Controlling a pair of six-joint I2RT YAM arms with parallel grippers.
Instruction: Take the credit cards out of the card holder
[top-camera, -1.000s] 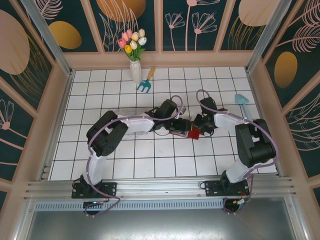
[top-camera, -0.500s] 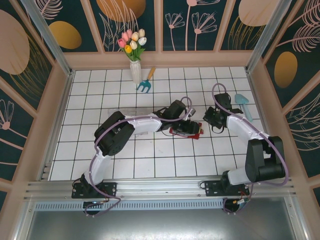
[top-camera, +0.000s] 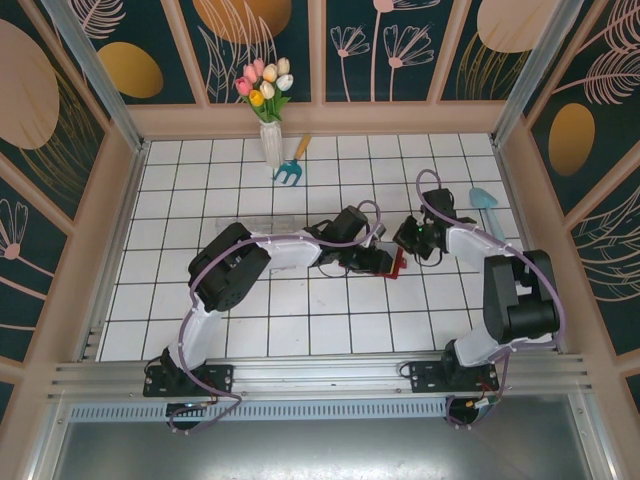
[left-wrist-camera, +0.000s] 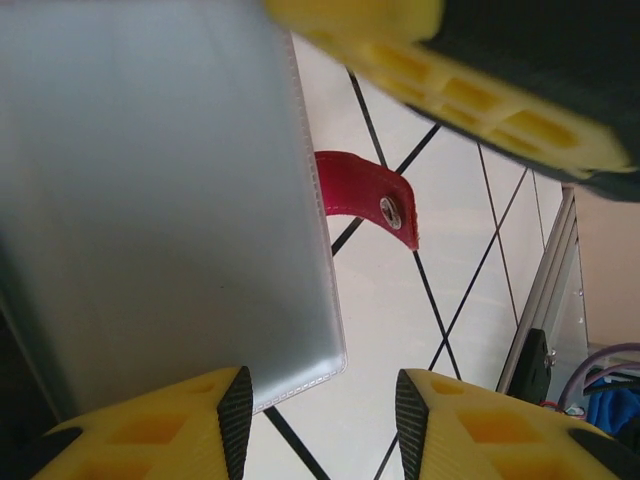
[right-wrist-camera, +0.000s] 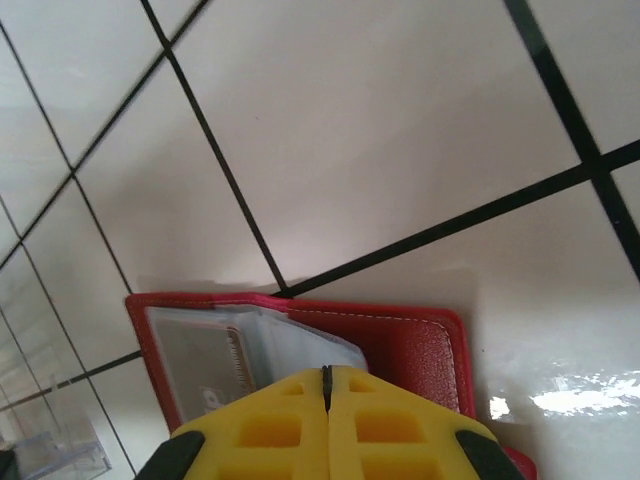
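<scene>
White tiles (top-camera: 290, 330) around card holder (right-wrist-camera: 405, 345)

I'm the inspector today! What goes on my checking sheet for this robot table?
Surface: white tiled table, dark grout lines, no spills seen.
Job's things: red card holder lies open on the tiles between the two arms, clear sleeves showing.
Clutter: vase of tulips, blue garden fork and light blue scoop, all away from the holder.
Grippers: left gripper has its jaws apart at the holder's grey panel; right gripper is shut, its tips over the holder.
Cables: purple cables run along both arms; no snag seen.
Surroundings: beige frame, dark leaf-patterned walls, metal rail at the near edge.
</scene>
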